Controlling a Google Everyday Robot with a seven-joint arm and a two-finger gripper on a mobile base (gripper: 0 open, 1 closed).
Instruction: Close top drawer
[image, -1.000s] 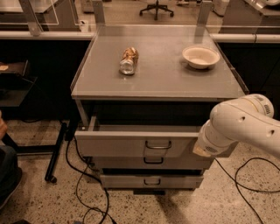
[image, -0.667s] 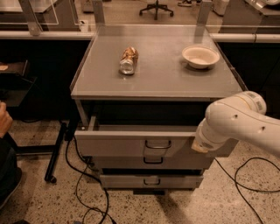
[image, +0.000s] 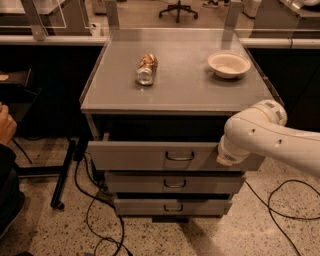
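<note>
Gripper (image: 227, 158) at right end of top drawer (image: 145, 155) front panel, apparently touching it. Open or closed: cannot tell. Nothing seen held. Drawer stands pulled out toward camera, long axis 9–3. Wire handle (image: 180, 156) at 9 o'clock from gripper. Closing push judged toward 12. Beyond: can (image: 146, 69), bowl (image: 228, 64) on cabinet top (image: 185, 85).

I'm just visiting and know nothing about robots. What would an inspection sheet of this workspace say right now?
Surface: grey cabinet top, holding two items.
Job's things: top drawer pulled out, not yet closed.
Clutter: can lying on its side; white bowl upright.
Grippers: gripper at the right end of the drawer front.
Cables: black cables loose on the floor beside the cabinet.
Surroundings: person's hand at left edge; office chair behind.
</note>
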